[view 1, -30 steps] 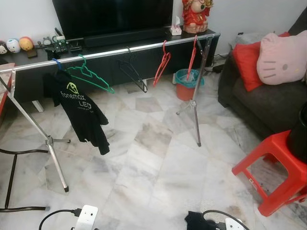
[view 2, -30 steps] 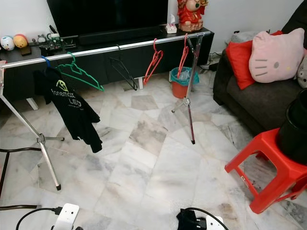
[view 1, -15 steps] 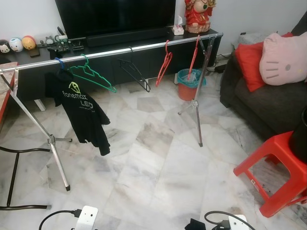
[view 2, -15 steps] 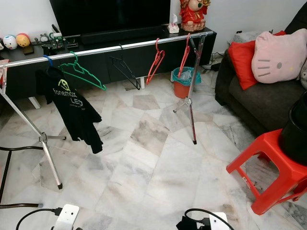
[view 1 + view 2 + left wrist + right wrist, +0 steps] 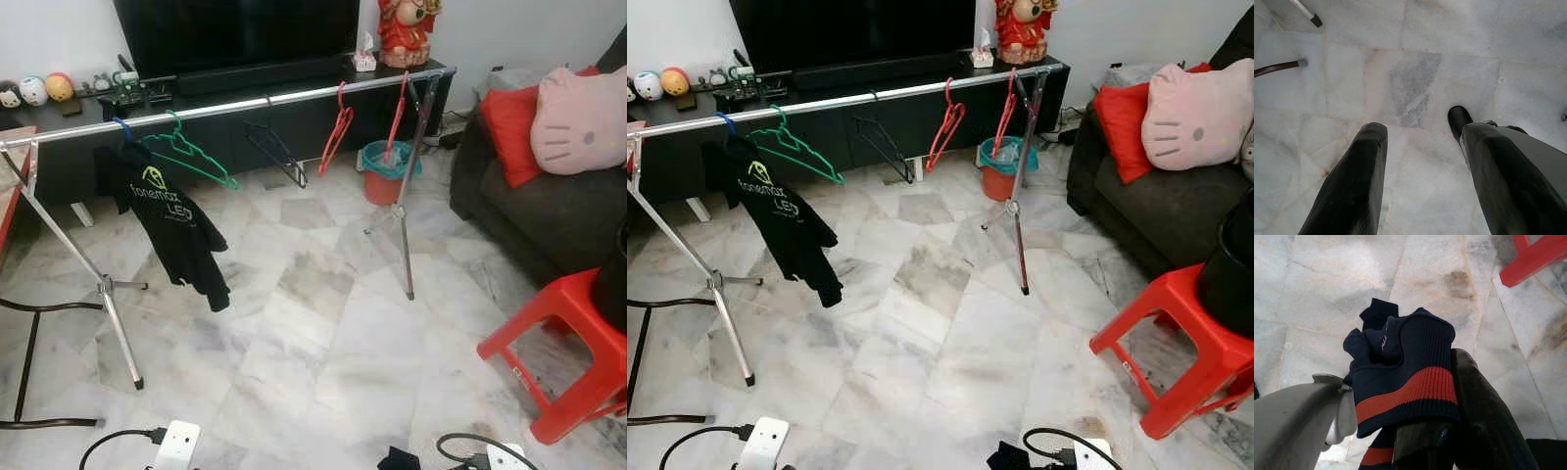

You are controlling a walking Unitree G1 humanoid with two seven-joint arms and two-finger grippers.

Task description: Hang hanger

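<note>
Room: I'm looking across a marble-tiled floor point(image 5: 323, 323) at a black TV console point(image 5: 245, 108) along the far wall, with a dark sofa point(image 5: 529, 215) at the right.
Rail: a long silver clothes rail point(image 5: 225, 106) on tripod legs runs from near left to far right, in front of the console.
Stool: a red plastic stool point(image 5: 563, 362) stands at the near right.
Shirt: a black T-shirt point(image 5: 171, 220) hangs at the left end of the rail; I read "fonemax LED" on it, no other writing legible.
Cushions: a pink cat-face cushion point(image 5: 578, 117) sits against a red one on the sofa.
Bin: a red bin with a teal liner point(image 5: 387, 171) sits beyond the rail's far-right leg.
Hangers: on the rail, left to right, a green hanger point(image 5: 186, 157), a black hanger point(image 5: 274, 152) and two red hangers point(image 5: 336, 127); light, stiff, thin plastic or wire I judge, best taken by the shoulder bar so the hook stays free.
Right gripper: the right gripper point(image 5: 1420, 411) is clamped on a navy knit garment with an orange stripe point(image 5: 1405, 377); soft, limp, likely to slip if held loosely.
Left gripper: the left gripper point(image 5: 1422, 161) hangs over the floor, fingers spread, holding nothing.
</note>
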